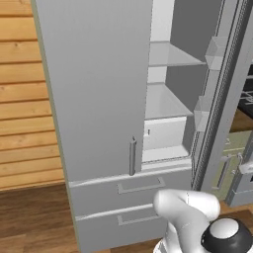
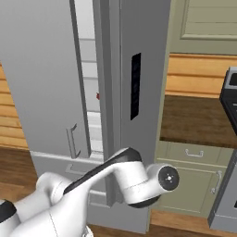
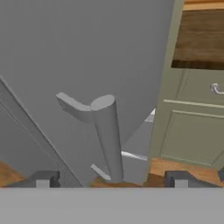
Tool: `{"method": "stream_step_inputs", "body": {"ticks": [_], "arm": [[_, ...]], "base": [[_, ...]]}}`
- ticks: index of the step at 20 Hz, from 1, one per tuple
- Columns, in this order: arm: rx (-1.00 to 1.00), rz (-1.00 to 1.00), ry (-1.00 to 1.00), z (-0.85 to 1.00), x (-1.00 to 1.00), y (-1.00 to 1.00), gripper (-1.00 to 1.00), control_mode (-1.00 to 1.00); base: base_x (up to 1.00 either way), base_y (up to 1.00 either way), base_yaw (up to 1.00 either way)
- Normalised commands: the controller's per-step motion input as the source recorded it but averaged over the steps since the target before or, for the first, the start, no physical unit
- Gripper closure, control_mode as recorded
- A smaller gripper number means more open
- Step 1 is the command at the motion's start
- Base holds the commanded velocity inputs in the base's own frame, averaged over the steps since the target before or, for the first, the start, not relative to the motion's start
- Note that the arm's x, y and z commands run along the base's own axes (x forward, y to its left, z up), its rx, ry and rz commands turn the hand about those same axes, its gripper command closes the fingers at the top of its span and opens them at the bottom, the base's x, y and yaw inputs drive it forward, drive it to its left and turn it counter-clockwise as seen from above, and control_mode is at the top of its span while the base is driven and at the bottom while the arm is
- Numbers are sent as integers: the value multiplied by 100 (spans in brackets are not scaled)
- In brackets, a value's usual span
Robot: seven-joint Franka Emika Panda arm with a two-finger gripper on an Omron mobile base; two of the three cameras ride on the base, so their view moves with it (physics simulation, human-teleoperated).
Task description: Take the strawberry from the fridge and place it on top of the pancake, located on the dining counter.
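The fridge (image 1: 94, 89) stands with its left door shut and its right door (image 2: 139, 69) swung open, baring pale shelves (image 1: 165, 101). A tiny red speck, the strawberry (image 2: 97, 96), shows through the gap on an inner shelf. In the hand view my gripper (image 3: 111, 179) is open, its fingertips (image 3: 43, 178) spread wide on either side of the lower end of the open door's bar handle (image 3: 107, 135), close to it but not closed on it. The pancake and the dining counter are out of view.
Pale green cabinets (image 3: 192, 135) with a dark wood countertop (image 2: 194, 120) stand right of the open door, and a dark stove (image 2: 230, 92) lies beyond. A wood-plank wall (image 1: 24, 99) is left of the fridge. Two drawers (image 1: 133, 188) sit below the doors.
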Motion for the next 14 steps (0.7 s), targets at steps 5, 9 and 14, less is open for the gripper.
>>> {"method": "stream_step_inputs", "body": {"ticks": [5,9,14], "arm": [[-23,-17,8,45,-94,34,-100,-100],[-37,-15,2,50,-97,83,-100,-100],[-40,-15,12,74,-71,96,-100,-100]], "base": [[0,0,0],[0,0,0],[0,0,0]]}}
